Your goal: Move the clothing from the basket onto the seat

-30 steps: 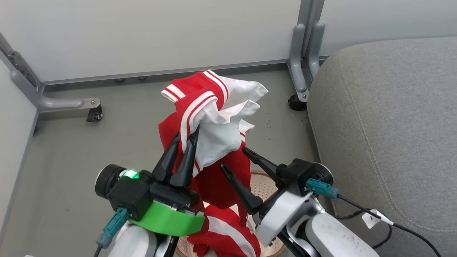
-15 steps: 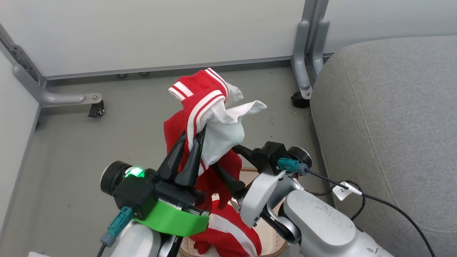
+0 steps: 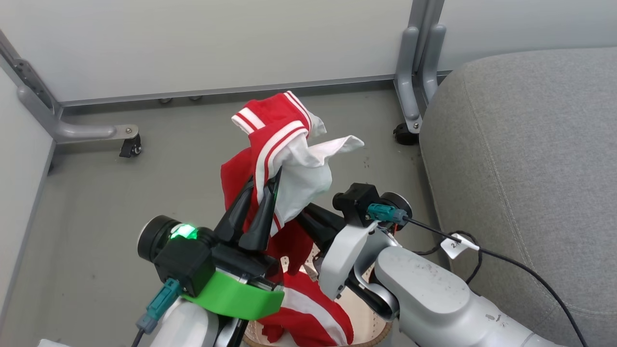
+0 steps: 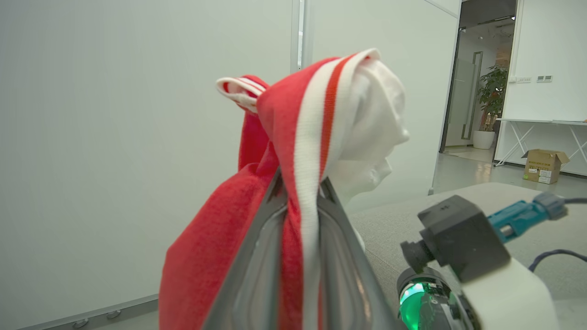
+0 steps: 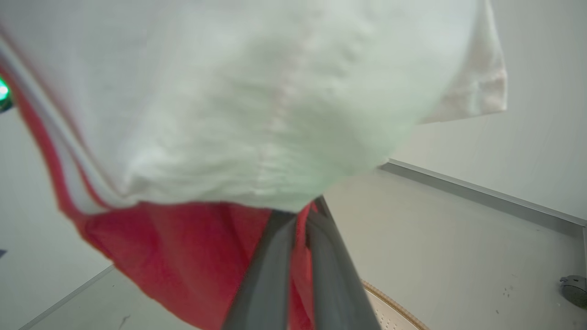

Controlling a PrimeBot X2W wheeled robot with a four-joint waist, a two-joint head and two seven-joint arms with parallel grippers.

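Note:
The clothing is a red jersey (image 3: 274, 137) with white sleeve and striped trim, held up above the basket (image 3: 382, 332). My left gripper (image 3: 264, 180) is shut on its striped trim (image 4: 305, 151), fingers pointing up. My right gripper (image 3: 311, 219) reaches in from the right, just below the white sleeve, and is shut on a fold of the jersey's red cloth (image 5: 300, 256). Its fingertips are buried in the fabric. A red piece with a wide white band (image 3: 308, 306) lies in the basket. The grey seat (image 3: 520, 159) lies to the right.
White partition walls stand behind and to the left, with grey metal feet and castors (image 3: 129, 146) (image 3: 404, 136) on the grey floor. A black cable with a white tag (image 3: 455, 245) runs from my right wrist across the seat's edge.
My right gripper moved left into the hanging jersey and shut on its red cloth. The left gripper kept its grip and stayed put. The camera shifted slightly.

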